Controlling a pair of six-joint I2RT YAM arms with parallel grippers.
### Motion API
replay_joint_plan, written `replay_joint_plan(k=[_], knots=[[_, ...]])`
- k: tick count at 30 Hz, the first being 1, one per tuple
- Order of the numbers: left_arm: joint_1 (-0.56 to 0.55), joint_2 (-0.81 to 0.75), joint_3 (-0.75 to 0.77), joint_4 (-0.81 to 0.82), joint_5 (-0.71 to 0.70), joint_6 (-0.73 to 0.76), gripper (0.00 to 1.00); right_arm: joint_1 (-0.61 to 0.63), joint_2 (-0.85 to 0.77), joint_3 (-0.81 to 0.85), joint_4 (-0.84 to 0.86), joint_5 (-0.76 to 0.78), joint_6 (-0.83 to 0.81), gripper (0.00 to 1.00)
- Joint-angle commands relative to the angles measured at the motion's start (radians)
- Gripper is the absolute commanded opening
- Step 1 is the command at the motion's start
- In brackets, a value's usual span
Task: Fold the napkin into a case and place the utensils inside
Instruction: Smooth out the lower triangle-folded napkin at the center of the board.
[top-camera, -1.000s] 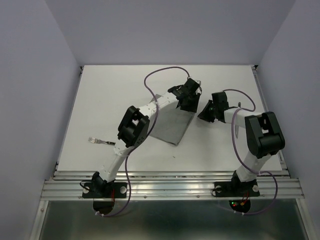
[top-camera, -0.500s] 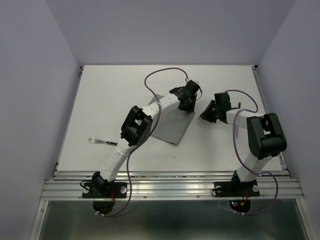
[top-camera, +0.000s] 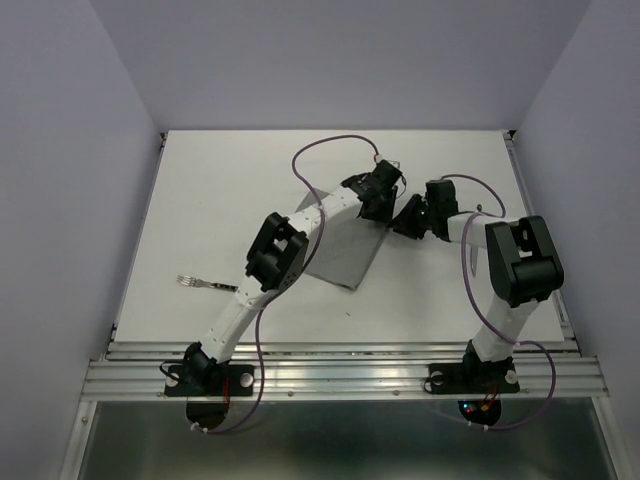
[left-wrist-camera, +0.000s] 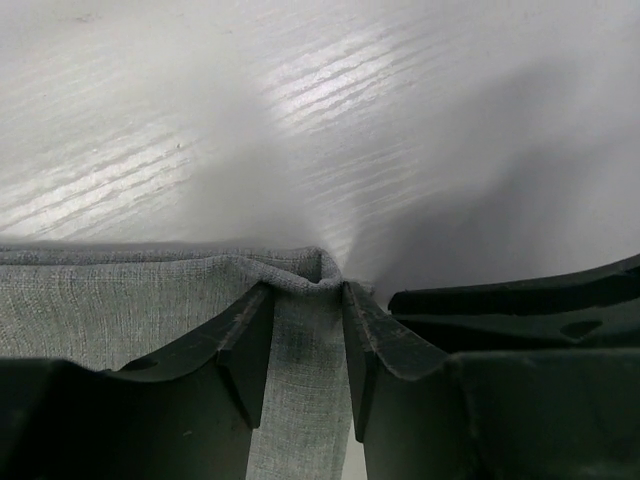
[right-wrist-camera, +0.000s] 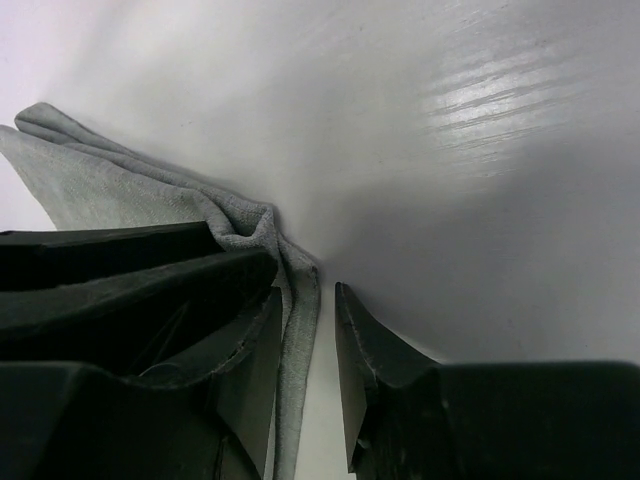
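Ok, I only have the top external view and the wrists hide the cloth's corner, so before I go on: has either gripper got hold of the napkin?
Observer: In the left wrist view the left gripper has its fingers apart, astride the edge of the napkin, with a small pucker of cloth between their tips.
Operator: And the right one?
Observer: The right gripper is open. The napkin's bunched edge runs down into its gap along one finger, and bare table shows beside the other.
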Motion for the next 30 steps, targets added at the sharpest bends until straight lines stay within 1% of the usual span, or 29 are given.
replay_joint_plan(k=[1,2,3,5,6,9,10,11,12,14,17,18,19,20,21,25,30], knots=[[0.006,0.023,0.068,-0.006,0.007,-0.004,0.43,0.000,0.028,0.021,0.014,-0.013,-0.022,0.34],[0.007,0.031,0.068,-0.006,0.007,-0.002,0.42,0.000,0.034,0.022,0.012,-0.015,-0.022,0.34],[0.010,0.032,0.068,-0.004,0.011,-0.004,0.37,0.009,0.037,0.025,0.009,-0.015,-0.024,0.34],[0.015,0.041,0.068,-0.002,0.020,-0.007,0.32,0.009,0.047,0.028,0.005,-0.016,-0.027,0.34],[0.015,0.041,0.068,-0.002,0.025,-0.007,0.25,0.009,0.048,0.027,0.005,-0.013,-0.027,0.33],[0.020,0.040,0.065,-0.001,0.026,-0.010,0.15,0.009,0.054,0.024,0.003,-0.006,-0.028,0.31],[0.020,0.038,0.062,-0.001,0.026,-0.010,0.09,0.009,0.056,0.022,0.005,-0.004,-0.027,0.31],[0.021,0.037,0.059,-0.002,0.025,-0.012,0.06,0.009,0.059,0.022,0.003,-0.003,-0.027,0.30],[0.023,0.029,0.051,0.001,0.026,-0.012,0.00,0.009,0.060,0.022,0.003,0.002,-0.022,0.28],[0.024,0.009,0.039,0.005,0.026,-0.010,0.00,0.009,0.062,0.021,0.005,0.016,-0.015,0.22],[0.030,-0.021,0.016,0.007,0.026,-0.010,0.00,0.009,0.053,0.016,0.003,0.036,-0.008,0.19],[0.030,-0.031,0.010,0.007,0.026,-0.010,0.00,0.009,0.050,0.016,0.002,0.039,-0.008,0.15],[0.032,-0.040,-0.002,0.007,0.026,-0.009,0.00,0.009,0.050,0.016,0.002,0.039,-0.008,0.13],[0.030,-0.057,-0.006,0.005,0.057,-0.007,0.00,0.009,0.050,0.021,0.002,0.039,-0.008,0.11],[0.032,-0.063,-0.013,0.004,0.066,-0.002,0.00,0.009,0.050,0.021,0.002,0.037,-0.008,0.07],[0.032,-0.092,-0.013,-0.016,0.100,0.001,0.00,0.009,0.051,0.031,0.000,0.043,-0.010,0.02],[0.030,-0.121,-0.018,-0.048,0.125,-0.004,0.00,0.009,0.056,0.045,-0.004,0.056,-0.008,0.01]])
